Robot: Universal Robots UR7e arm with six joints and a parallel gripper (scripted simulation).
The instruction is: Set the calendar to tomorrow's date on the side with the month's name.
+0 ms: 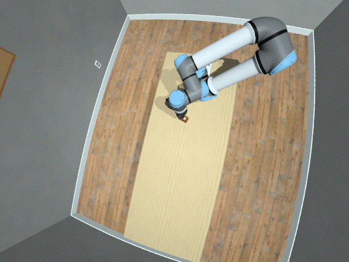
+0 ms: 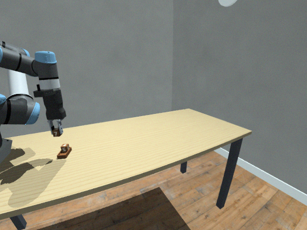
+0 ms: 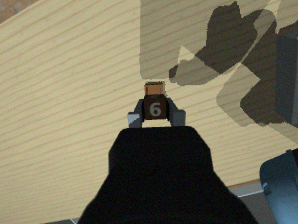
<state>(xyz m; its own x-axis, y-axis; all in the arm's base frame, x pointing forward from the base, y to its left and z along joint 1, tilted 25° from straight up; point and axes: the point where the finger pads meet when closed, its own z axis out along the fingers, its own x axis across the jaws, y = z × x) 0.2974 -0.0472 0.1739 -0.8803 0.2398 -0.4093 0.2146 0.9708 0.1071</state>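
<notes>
Gripper part-open, fingers clamping dark cube above table.

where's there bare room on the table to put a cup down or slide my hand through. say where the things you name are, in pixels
The widest free patch runs from the tray point(image 1: 186, 122) point(image 2: 64, 155) point(image 3: 154, 89) to the table's far short end, opposite the arm. It is crowded at the arm's end: the pincer point(image 1: 183, 117) point(image 2: 56, 131) point(image 3: 154, 105) holds a cube point(image 2: 56, 133) point(image 3: 155, 107) up near the tray.
</notes>
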